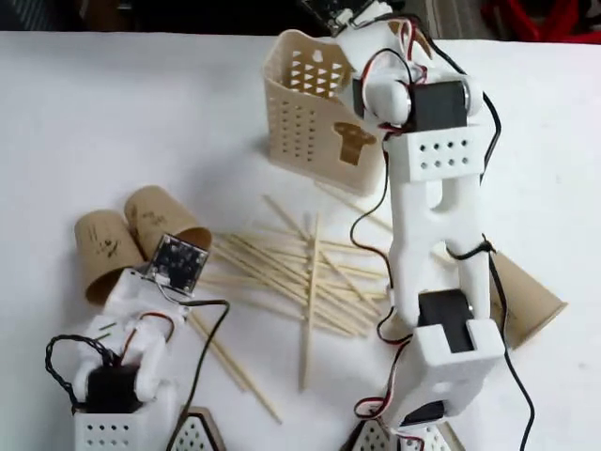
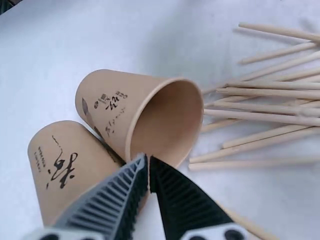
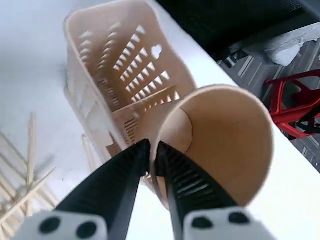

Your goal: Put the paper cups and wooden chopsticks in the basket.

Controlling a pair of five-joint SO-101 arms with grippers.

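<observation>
Right hand [image 3: 152, 147] clamped on wall of brown paper cup [image 3: 225, 145], its lower end going into cream perforated plastic basket [image 3: 125, 75]. Left hand [image 2: 148, 161] closed on nothing, in front of rim of 2nd cup [image 2: 145, 110]; 3rd cup [image 2: 65, 160] touching it. 4th cup [image 1: 526, 296], pale wooden chopsticks [image 1: 300, 272] loose on white table [image 1: 94, 113]. Nothing else seen in basket yet.

Left arm [image 1: 122, 376] low, left hand [image 2: 148, 172] closed; right arm [image 1: 437, 235] stretched forward, right hand [image 3: 153, 150] pinching paper cup [image 3: 230, 135].

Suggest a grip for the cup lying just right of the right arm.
I'd pinch the rim of the cup at its open mouth, one finger inside, coming from the right in the high view. It lies on its side, mouth facing that way; its narrow base sits under the right arm.
</observation>
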